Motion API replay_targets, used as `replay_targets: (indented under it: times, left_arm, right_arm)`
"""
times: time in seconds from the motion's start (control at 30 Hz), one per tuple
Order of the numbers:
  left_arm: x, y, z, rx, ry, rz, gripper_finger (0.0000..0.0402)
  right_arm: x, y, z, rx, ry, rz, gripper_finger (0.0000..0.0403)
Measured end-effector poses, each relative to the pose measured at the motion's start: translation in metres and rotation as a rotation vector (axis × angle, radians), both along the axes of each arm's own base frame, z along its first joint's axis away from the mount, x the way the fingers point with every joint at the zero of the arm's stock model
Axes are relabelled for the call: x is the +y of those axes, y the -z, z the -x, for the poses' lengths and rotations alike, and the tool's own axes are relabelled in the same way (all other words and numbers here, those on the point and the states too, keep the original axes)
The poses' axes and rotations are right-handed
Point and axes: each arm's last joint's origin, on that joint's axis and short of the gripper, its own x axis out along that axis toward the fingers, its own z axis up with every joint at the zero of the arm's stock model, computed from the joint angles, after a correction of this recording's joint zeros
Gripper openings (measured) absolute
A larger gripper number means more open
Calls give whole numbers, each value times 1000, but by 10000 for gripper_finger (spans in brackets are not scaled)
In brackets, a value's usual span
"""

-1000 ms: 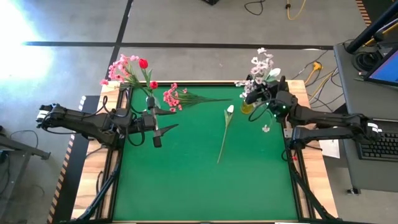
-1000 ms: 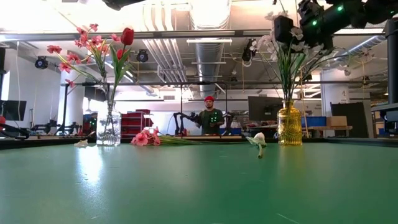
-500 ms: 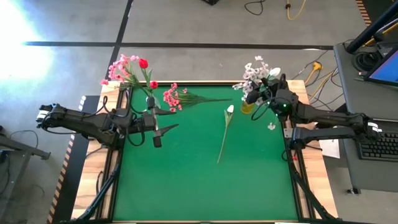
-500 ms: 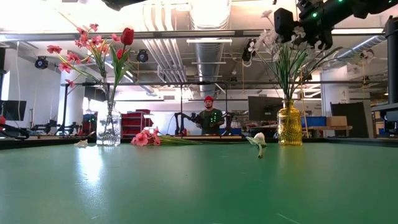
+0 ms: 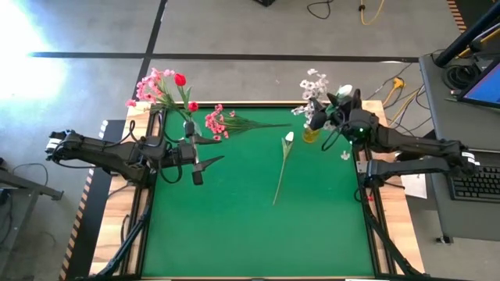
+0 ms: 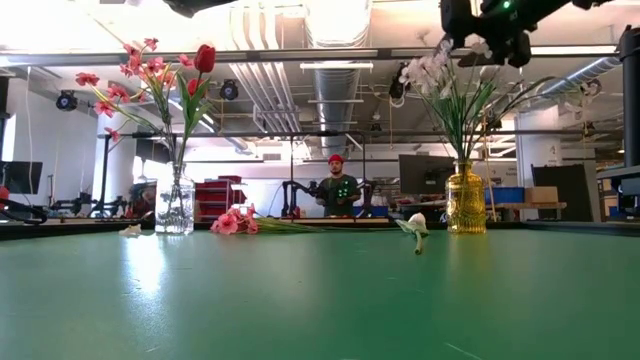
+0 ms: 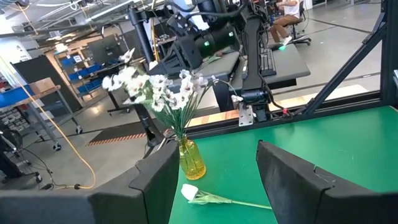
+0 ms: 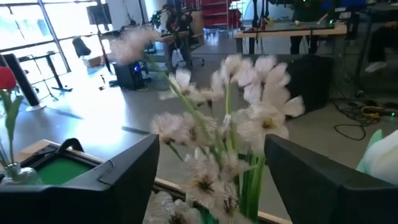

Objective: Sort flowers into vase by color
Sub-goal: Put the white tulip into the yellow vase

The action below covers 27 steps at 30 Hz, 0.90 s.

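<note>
A yellow vase at the table's far right holds white blossom sprays. My right gripper hangs open just above it, level, one finger on either side of the blooms. A clear glass vase at the far left holds red and pink flowers. A pink spray lies flat at the far edge. A white tulip lies on the mat, bud toward the yellow vase. My left gripper waits open at mid-left.
The green mat lies bare from the middle to the near edge. Beyond the far edge a person stands in the room. A desk with a keyboard stands to the table's right.
My right gripper has opened and risen from among the white blooms to above them, drawing back a little toward the table's right edge. The released white spray stays in the yellow vase, its blooms swung toward the far left.
</note>
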Motion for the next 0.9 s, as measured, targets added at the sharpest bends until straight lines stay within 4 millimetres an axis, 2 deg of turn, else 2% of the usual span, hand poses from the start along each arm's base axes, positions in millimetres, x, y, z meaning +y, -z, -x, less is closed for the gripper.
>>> replay_targets:
  times: [0.2,0.57,0.77,0.9]
  left_arm:
    - [0,0,0,0,-1,0,200]
    - [0,4,-4,14,-9,22,200]
    - [2,11,-11,35,-127,62,200]
    - [-3,18,-19,75,4,85,200]
  right_arm:
    - [1,-13,2,-13,2,-30,301]
    - [4,-33,4,-28,-17,-1,298]
    - [15,-47,1,-10,-97,42,296]
    - [25,-60,-4,9,-189,83,291]
